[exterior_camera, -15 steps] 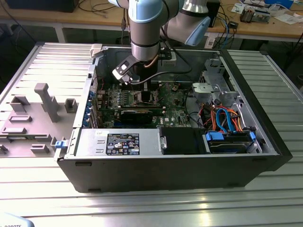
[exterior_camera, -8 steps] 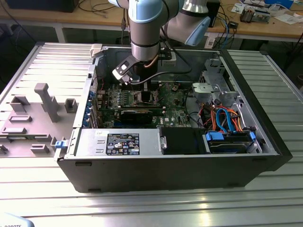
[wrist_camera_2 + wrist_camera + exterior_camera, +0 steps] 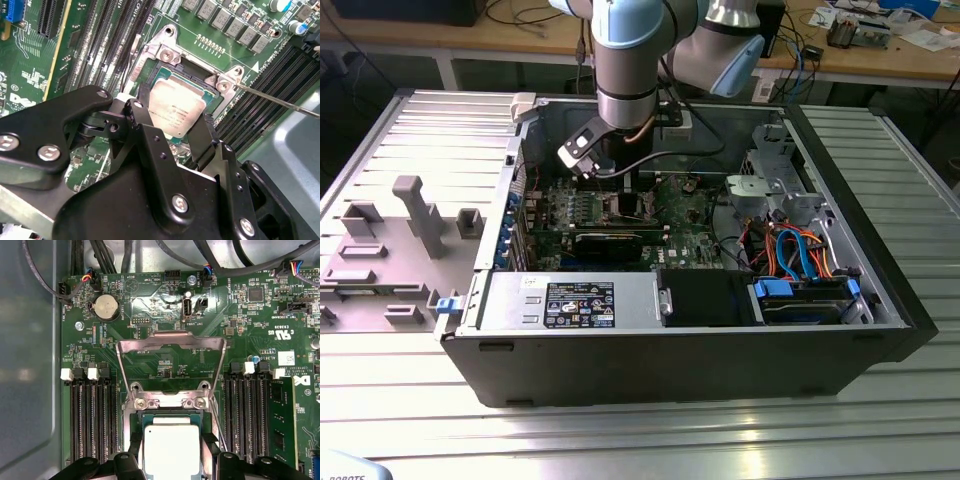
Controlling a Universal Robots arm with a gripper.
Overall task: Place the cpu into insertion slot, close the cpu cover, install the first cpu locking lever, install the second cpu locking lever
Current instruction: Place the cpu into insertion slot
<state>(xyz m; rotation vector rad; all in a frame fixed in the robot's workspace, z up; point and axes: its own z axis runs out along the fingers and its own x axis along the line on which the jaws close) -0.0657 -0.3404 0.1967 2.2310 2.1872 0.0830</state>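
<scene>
On the bench (image 3: 620, 440) lies the open computer case (image 3: 670, 370) with the green motherboard (image 3: 250, 315) inside. The cpu cover (image 3: 170, 340) stands swung up. The tool (image 3: 175, 110) has its fingers open around the cpu (image 3: 172, 450) at the insertion slot (image 3: 167, 52).

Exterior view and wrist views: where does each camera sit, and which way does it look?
Exterior view: off the arm, above the open computer case, looking down; the arm shows.
First wrist view: on the arm, facing the motherboard; fingers show.
Second wrist view: on the arm, slanted at the motherboard; the gripper shows.
Both wrist views share the cpu, not yet gripped at the insertion slot.
</scene>
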